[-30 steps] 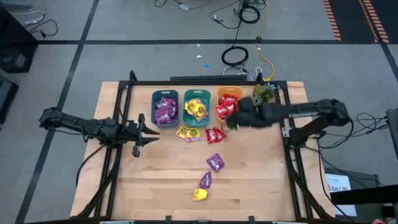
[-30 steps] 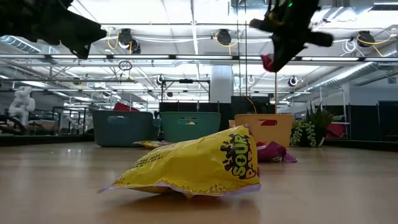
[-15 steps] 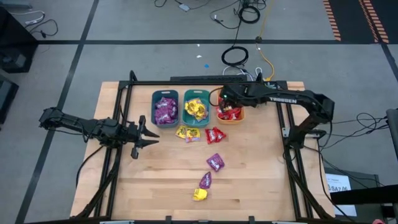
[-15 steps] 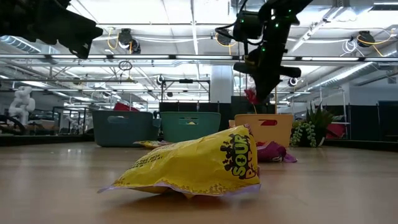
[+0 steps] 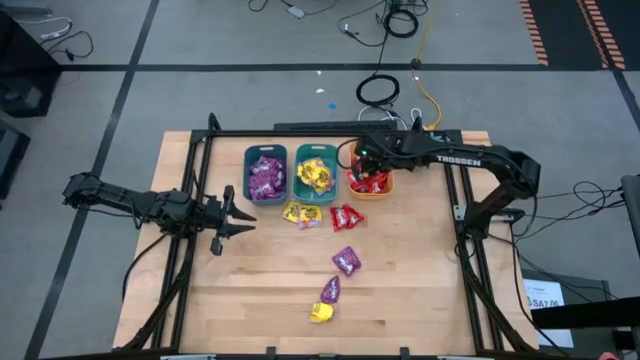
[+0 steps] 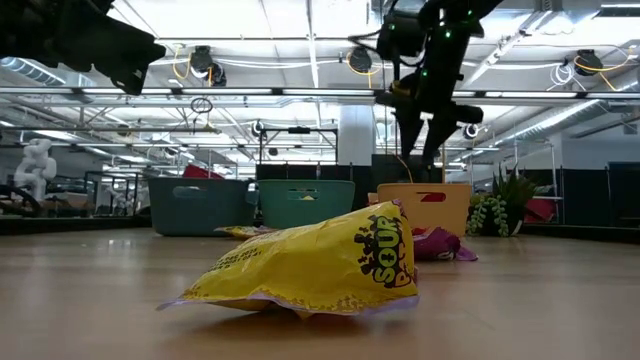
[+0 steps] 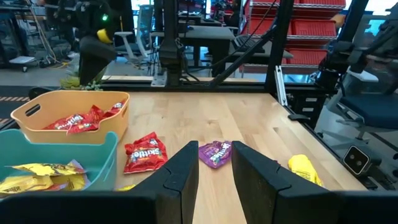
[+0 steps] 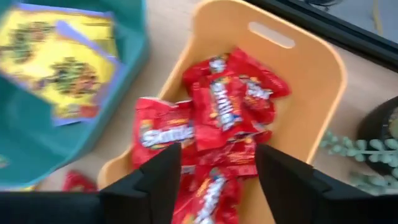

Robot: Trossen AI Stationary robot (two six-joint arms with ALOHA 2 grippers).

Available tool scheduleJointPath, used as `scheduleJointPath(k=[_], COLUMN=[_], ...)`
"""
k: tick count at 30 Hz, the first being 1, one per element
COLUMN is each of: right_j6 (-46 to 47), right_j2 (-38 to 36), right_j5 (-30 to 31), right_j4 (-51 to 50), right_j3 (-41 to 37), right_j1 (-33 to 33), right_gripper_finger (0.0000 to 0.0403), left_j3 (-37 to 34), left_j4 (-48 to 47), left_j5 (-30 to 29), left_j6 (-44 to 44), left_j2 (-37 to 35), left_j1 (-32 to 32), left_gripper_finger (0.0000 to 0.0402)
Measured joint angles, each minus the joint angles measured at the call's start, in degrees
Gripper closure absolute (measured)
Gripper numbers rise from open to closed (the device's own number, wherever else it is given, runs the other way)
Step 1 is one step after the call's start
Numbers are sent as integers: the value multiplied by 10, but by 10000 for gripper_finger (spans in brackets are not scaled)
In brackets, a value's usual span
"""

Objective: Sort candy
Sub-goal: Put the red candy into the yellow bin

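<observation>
Wrapped candy lies sorted in three bins at the table's far side: purple in a blue bin (image 5: 265,175), yellow in a teal bin (image 5: 315,175), red in an orange bin (image 5: 368,180). My right gripper (image 8: 217,180) hangs open just above the orange bin (image 8: 323,74), fingers pointing down, with nothing between them. Under it a red packet (image 8: 163,134) lies on the heap, near the bin's rim. Loose candy rests on the table: yellow (image 5: 300,213), red (image 5: 346,215), two purple (image 5: 346,260) (image 5: 330,290) and one yellow (image 5: 321,312). My left gripper (image 5: 236,212) waits open at the left.
A small green plant (image 5: 425,150) stands right of the orange bin, close to my right arm. In the low view a yellow packet (image 6: 320,265) lies near the camera. Bare wood stretches over the table's near half and right side.
My right gripper has carried a red packet from over the loose candy toward the far edge to above the orange bin. There it has opened and let go. The packet has fallen onto the red heap in the bin.
</observation>
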Motion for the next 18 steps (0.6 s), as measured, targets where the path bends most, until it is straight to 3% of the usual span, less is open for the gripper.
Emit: scheduleJointPath(k=[14, 18], right_j6=[117, 153], right_j2=[-30, -30], right_j5=[-8, 27], right_j4=[63, 93], right_j3=[0, 0], right_j1=[158, 196], right_gripper_finger=[190, 190], left_j3=[0, 0], left_j4=[-2, -2], left_j5=[-1, -5], left_j6=[1, 5], left_j2=[0, 0], left_j1=[0, 0], left_gripper_finger=[297, 297])
